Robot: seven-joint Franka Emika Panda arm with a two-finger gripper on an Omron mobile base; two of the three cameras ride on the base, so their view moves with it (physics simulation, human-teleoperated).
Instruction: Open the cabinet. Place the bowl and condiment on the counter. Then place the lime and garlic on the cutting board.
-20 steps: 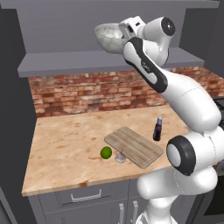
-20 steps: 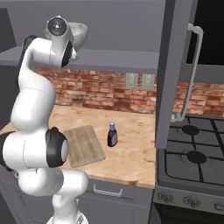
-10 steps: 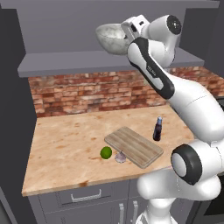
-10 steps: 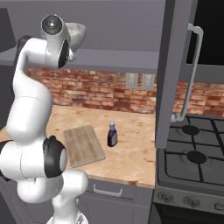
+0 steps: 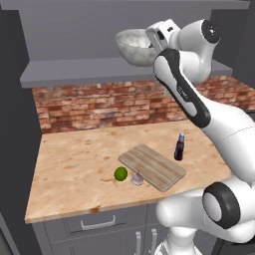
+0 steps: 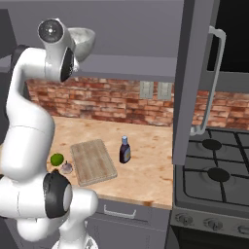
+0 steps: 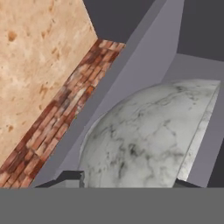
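brick backs the tan bench (image 5: 79, 169). high by the open cabinet (image 5: 64, 45), the tool (image 5: 149, 45) grips the marbled bowl (image 5: 133, 47) by its rim. condiment bottle (image 5: 179, 147) stands beside the cutting board (image 5: 152, 167); lime (image 5: 120, 173) and garlic (image 5: 137, 179) lie at the board's edge.

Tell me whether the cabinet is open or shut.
Open: the cabinet door stands swung outward toward the camera in the right base view, handle facing sideways.

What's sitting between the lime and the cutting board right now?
The garlic lies there, just off the cutting board at its near corner and close beside the lime. The left base view shows it best.
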